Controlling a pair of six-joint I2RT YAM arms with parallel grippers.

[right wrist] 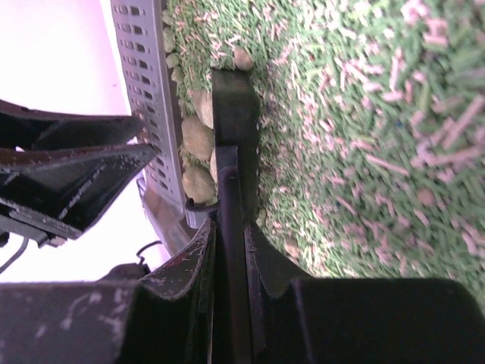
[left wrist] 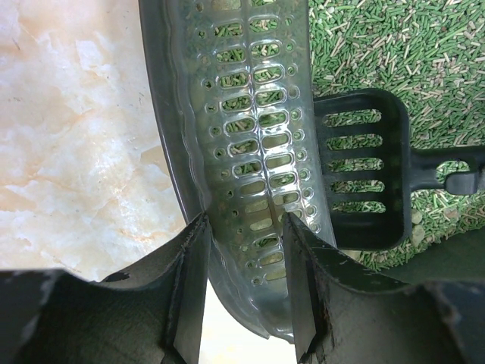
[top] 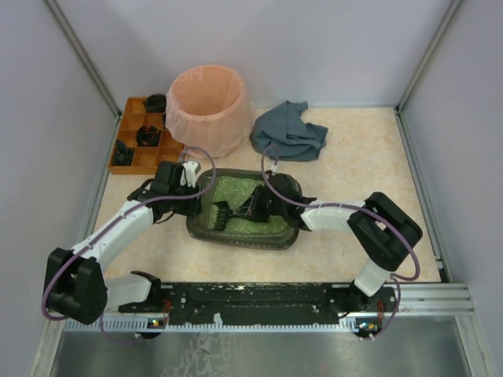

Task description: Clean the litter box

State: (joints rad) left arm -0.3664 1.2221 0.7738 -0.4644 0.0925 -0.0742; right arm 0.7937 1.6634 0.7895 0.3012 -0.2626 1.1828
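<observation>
The litter box, a dark olive tray of green litter, sits mid-table. My left gripper is shut on its left perforated rim, one finger on each side of the wall, in the left wrist view. My right gripper is shut on the handle of a black slotted scoop. In the right wrist view the scoop stands on edge in the litter by the left wall, with pale lumps against it. The scoop head lies just inside the rim.
A round pink-lined bin stands behind the box at the left. An orange compartmented tray with dark items is at the far left. A crumpled grey-blue cloth lies behind the box at the right. Walls enclose the table.
</observation>
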